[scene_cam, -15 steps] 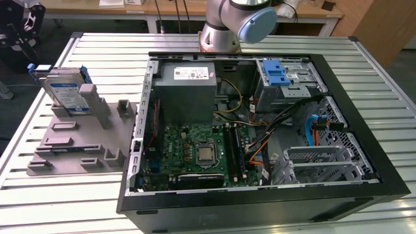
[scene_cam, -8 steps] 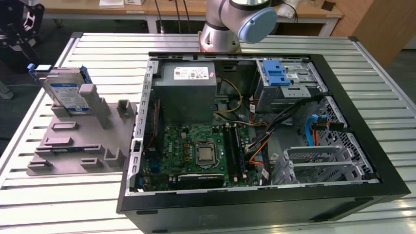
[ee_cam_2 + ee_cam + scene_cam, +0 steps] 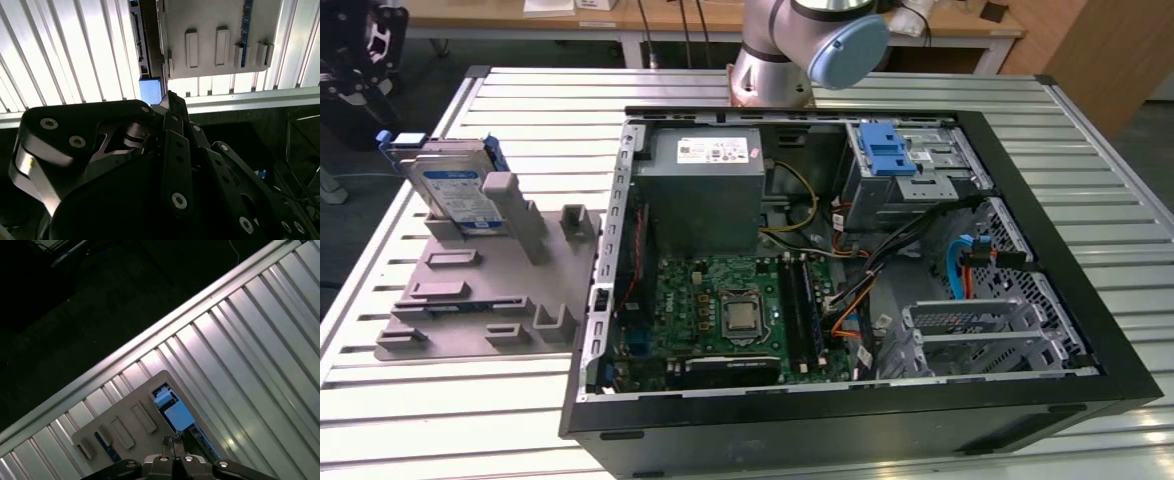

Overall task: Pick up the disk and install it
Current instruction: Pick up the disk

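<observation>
The disk (image 3: 454,190) is a flat, silver-grey metal slab with a blue-and-white label and blue plastic rails. It stands on its thin edge in a grey plastic holder (image 3: 480,290) full of blocky slots, at the exterior view's left, well apart from the open computer case (image 3: 854,425). Its label side faces the camera and it leans back a little. Its top edge runs along the slats of the table (image 3: 1067,130) (whether the long side goes up or along is hard to tell).

The table is shiny ribbed metal. The case is a big black box lying open, with a green board (image 3: 720,300), a grey power box (image 3: 707,185) and a silver cage (image 3: 907,160) with a blue latch inside.

In both wrist views the gripper (image 3: 172,441) (image 3: 170,97) is made of black metal bars with round screws. Its thin fingertips are pinched together on themselves, gripping no object. Just past the tips sits the blue rail end (image 3: 176,415) (image 3: 150,91) of the disk, with the grey holder beside it.
</observation>
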